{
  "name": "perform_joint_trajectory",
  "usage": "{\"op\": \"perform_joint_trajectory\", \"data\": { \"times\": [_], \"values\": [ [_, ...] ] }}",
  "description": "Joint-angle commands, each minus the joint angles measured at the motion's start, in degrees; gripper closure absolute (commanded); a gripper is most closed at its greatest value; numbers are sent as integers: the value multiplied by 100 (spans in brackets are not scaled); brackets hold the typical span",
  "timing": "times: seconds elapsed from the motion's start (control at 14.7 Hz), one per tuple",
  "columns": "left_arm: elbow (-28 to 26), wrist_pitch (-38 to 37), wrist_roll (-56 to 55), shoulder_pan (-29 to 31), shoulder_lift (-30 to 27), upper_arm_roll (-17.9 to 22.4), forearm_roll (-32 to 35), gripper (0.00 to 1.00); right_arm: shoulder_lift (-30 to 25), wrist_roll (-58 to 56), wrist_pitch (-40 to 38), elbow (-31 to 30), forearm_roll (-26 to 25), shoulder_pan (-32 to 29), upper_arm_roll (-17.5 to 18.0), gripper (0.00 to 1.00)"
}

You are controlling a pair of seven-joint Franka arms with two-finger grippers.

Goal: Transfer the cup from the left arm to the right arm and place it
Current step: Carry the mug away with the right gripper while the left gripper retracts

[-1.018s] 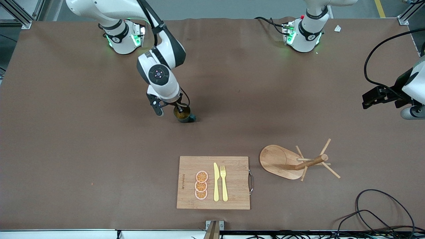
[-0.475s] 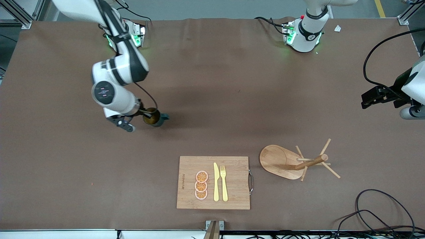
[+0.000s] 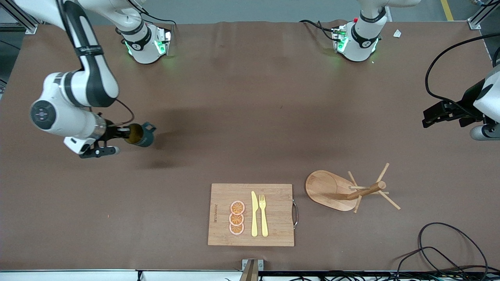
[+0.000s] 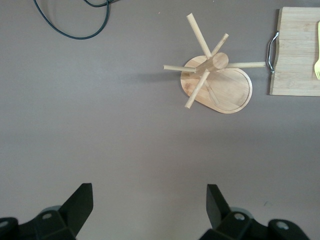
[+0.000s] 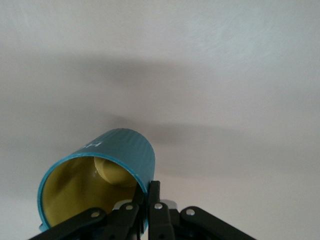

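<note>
The cup (image 3: 141,134) is a dark teal ribbed mug with a yellowish inside and a loop handle. My right gripper (image 3: 124,134) is shut on its rim and holds it tipped on its side above the table, toward the right arm's end. In the right wrist view the cup (image 5: 107,170) shows its open mouth, with my right gripper (image 5: 148,192) pinching the wall. My left gripper (image 3: 429,119) is open and empty, in the air over the left arm's end of the table; its fingertips (image 4: 80,202) show in the left wrist view.
A wooden peg rack (image 3: 351,190) on an oval base stands toward the left arm's end, also in the left wrist view (image 4: 212,75). A wooden cutting board (image 3: 252,214) with orange slices, a yellow knife and fork lies at the front camera's edge. Black cables (image 3: 441,249) lie near that corner.
My right arm has swung the cup from over the middle of the table toward the right arm's end, tipping it onto its side. The left arm has barely moved.
</note>
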Motion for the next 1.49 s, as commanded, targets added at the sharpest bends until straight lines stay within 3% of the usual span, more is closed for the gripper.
{"op": "perform_joint_trajectory", "data": {
  "times": [0.0,0.54,0.88,1.43],
  "values": [
    [-58,-26,73,-60,-94,44,-114,0,-128,-2156,175,-69,-364,-526,110,100],
    [-58,-25,91,-25,-102,44,-123,0,311,-6931,1229,-25,-612,-1115,110,100],
    [-76,-95,30,-16,-120,79,-96,0,619,-8708,1626,-17,-700,-1063,119,100],
    [-76,-140,56,72,-102,79,-96,0,619,-11635,2090,-165,-709,-1001,128,100]
  ]
}}
